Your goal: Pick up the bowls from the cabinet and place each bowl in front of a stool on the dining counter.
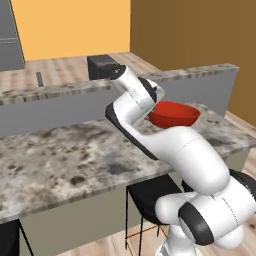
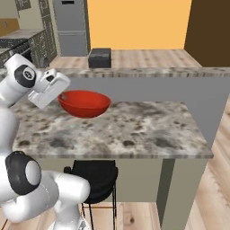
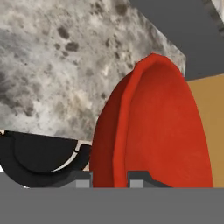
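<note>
My gripper (image 2: 61, 97) is shut on the near rim of the glossy bright red bowl (image 2: 85, 103). It holds the bowl roughly level, low over the dining counter (image 2: 148, 132); I cannot tell whether the bowl's base touches the stone. In the hand view the bowl (image 3: 153, 131) rises edge-on between the two fingertips (image 3: 83, 180), with the speckled counter top (image 3: 52, 52) behind it. From the left base view the bowl (image 1: 175, 114) shows past my wrist, above the counter (image 1: 60, 160). A black stool (image 2: 95, 176) stands under the counter edge just below the bowl.
A raised grey ledge (image 2: 152, 72) runs along the counter's far side. Beyond it, a dark box (image 2: 99, 57) sits on the wooden floor, with a grey fridge (image 2: 69, 27) further back. The stool's seat (image 1: 150, 192) sits beside my base.
</note>
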